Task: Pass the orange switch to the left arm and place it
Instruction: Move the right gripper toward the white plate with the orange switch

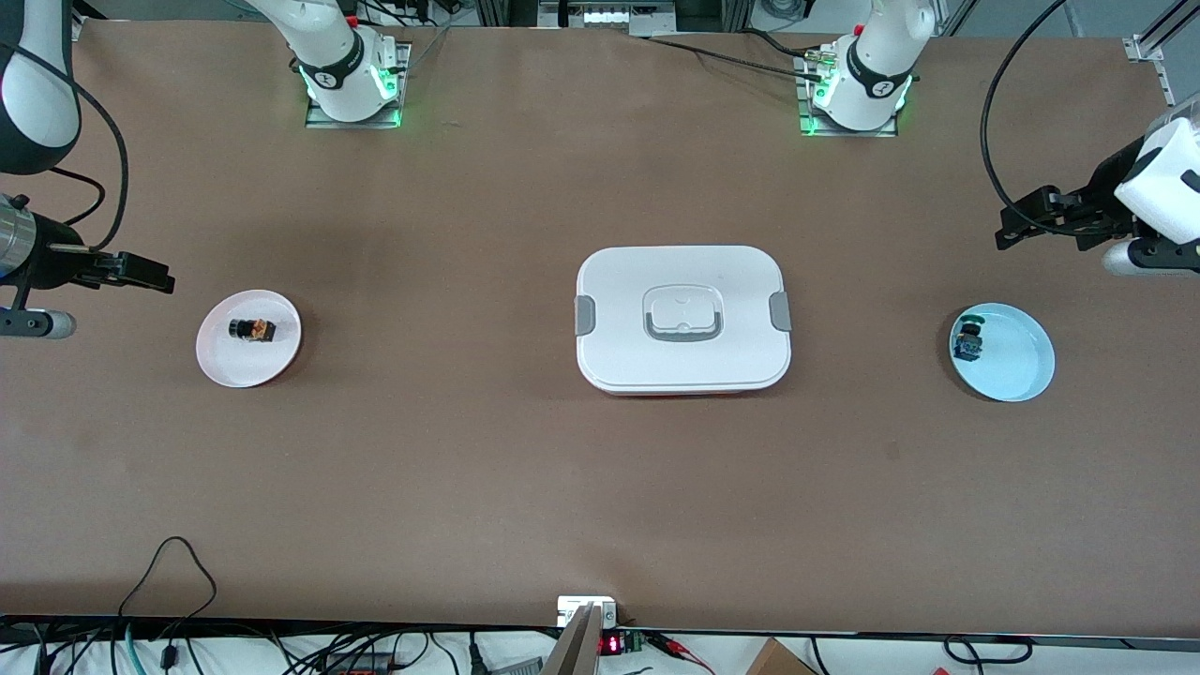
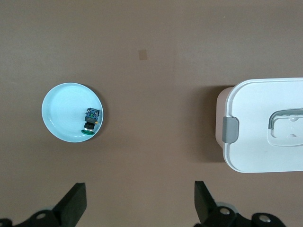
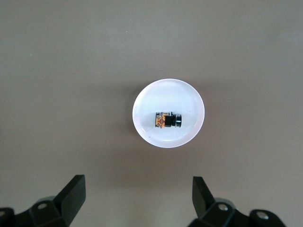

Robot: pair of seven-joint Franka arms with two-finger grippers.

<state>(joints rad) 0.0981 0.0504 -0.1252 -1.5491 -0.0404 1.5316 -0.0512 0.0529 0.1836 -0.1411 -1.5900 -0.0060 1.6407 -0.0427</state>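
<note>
The orange switch (image 1: 251,330) lies on its side on a small pale pink plate (image 1: 272,361) toward the right arm's end of the table. In the right wrist view the switch (image 3: 166,120) shows black with an orange middle, well clear of my fingers. My right gripper (image 1: 155,277) hangs open and empty in the air just off that plate, toward the table's end. The white box (image 1: 682,319) sits lidded at the table's middle. My left gripper (image 1: 1012,225) hangs open and empty near the left arm's end of the table.
A light blue plate (image 1: 1017,361) toward the left arm's end holds a small blue-and-green component (image 1: 968,342). The left wrist view shows that plate (image 2: 61,106) and one end of the box (image 2: 255,151). Cables run along the table's front edge.
</note>
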